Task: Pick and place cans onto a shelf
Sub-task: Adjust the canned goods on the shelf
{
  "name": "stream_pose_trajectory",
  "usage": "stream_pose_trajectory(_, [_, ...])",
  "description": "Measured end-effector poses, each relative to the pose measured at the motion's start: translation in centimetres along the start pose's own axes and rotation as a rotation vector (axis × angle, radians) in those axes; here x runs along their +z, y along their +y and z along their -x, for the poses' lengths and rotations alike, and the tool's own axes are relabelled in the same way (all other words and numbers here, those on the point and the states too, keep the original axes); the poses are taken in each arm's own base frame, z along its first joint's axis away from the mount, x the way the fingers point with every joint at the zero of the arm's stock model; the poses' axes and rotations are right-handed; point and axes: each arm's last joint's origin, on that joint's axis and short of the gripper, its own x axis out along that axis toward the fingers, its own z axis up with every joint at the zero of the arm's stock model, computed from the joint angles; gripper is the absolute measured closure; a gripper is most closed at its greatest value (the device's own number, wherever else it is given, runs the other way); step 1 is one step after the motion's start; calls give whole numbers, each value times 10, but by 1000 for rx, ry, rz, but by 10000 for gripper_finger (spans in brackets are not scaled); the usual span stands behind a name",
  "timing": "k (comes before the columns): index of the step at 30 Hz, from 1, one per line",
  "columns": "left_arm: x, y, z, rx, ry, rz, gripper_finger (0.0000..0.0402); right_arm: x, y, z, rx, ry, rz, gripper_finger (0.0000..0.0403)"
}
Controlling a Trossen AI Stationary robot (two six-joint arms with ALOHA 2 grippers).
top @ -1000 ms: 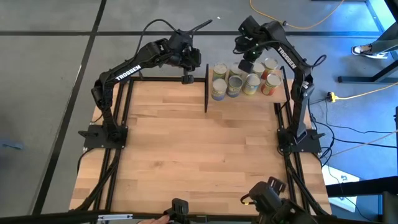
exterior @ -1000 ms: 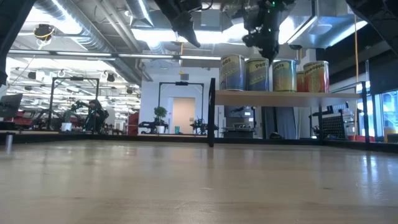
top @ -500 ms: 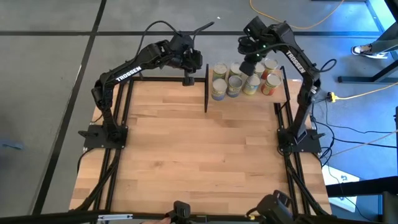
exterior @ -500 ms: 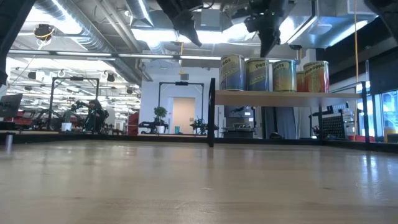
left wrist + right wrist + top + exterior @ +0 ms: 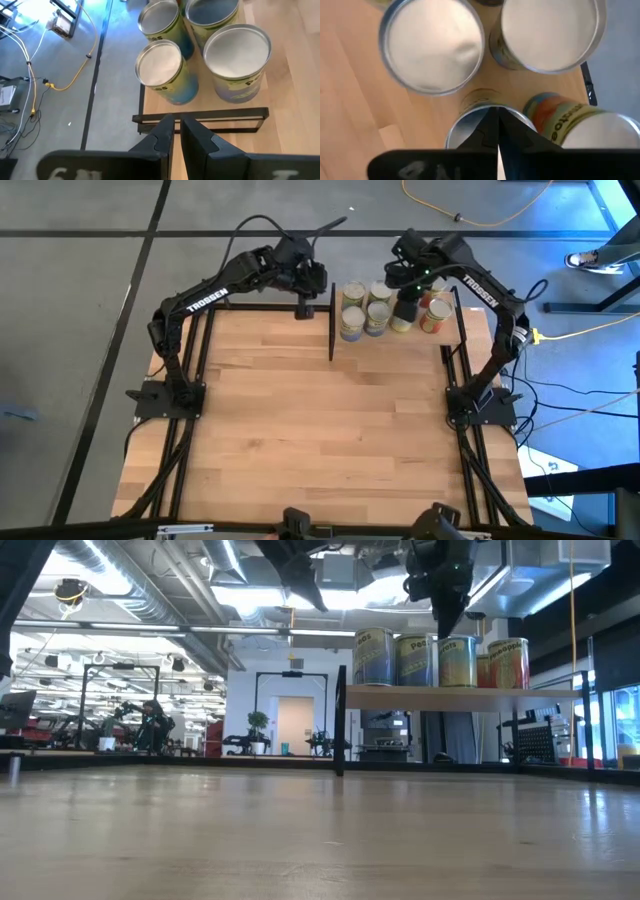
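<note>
Seen from above, a wide bare wooden worktop [image 5: 320, 420] fills the near part of the scene, with nothing lying on it. Each arm is bolted at a side edge and reaches toward the far end.

At the far right corner stands the shelf [image 5: 460, 696], a light-wood board raised on thin black posts. The cans [image 5: 352, 320] stand on it, packed close together in a cluster. From table height four labelled cans show in a row along the shelf's front edge; the rest are mostly hidden behind them. From above, the right arm covers part of the cluster, so the cans cannot be counted exactly.

The right hand [image 5: 407, 307] hangs directly over the cluster, pointing down. Its fingers [image 5: 496, 131] are pressed together with no gap and hold nothing. Its wrist camera looks straight down on silvery can tops [image 5: 432, 45], one with an orange and green label [image 5: 555, 117] cut off at the edge.

The left hand [image 5: 301, 305] hovers just beside the shelf's left end, above the worktop's far edge. Its fingers [image 5: 162, 137] stand nearly together, a narrow slit between them, holding nothing. In the low view both hands are cut off above by the frame
</note>
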Motion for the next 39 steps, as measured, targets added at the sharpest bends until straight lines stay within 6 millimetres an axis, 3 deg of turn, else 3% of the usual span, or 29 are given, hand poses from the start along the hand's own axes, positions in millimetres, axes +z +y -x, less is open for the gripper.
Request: stream_pose_trajectory(39, [5,-4,0,21,-12,-12,376,-10,9,-3,43,64,-14,400])
